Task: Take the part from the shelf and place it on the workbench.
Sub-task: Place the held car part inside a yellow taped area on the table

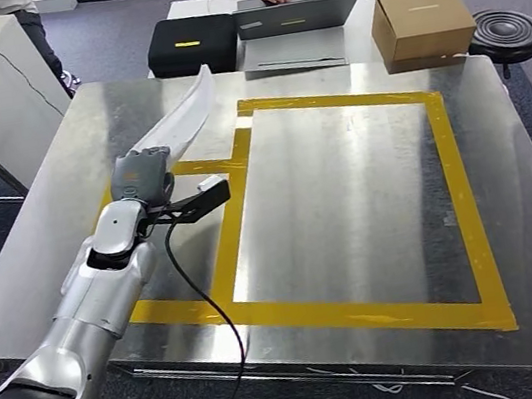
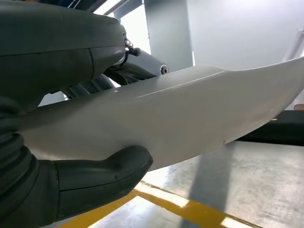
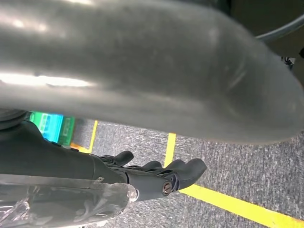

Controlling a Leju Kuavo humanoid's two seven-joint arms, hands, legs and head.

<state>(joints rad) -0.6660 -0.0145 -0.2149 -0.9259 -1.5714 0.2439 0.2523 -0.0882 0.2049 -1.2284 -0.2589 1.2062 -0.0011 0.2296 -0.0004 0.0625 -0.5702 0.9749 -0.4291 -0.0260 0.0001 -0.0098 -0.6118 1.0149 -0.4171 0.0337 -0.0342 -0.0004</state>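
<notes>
White curved part (image 1: 182, 122) gripped in our left hand (image 1: 141, 176), above the steel workbench (image 1: 355, 206) at 10 o'clock, beside the yellow tape (image 1: 235, 214) | right hand (image 3: 157, 173) hangs empty, fingers loosely extended | risk: long free end levers in our grip, slips

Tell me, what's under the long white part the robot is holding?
Under the white part, held by the left hand, lies the shiny metal workbench with yellow tape stripes. The hand's thumb covers some of the part's underside.
</notes>
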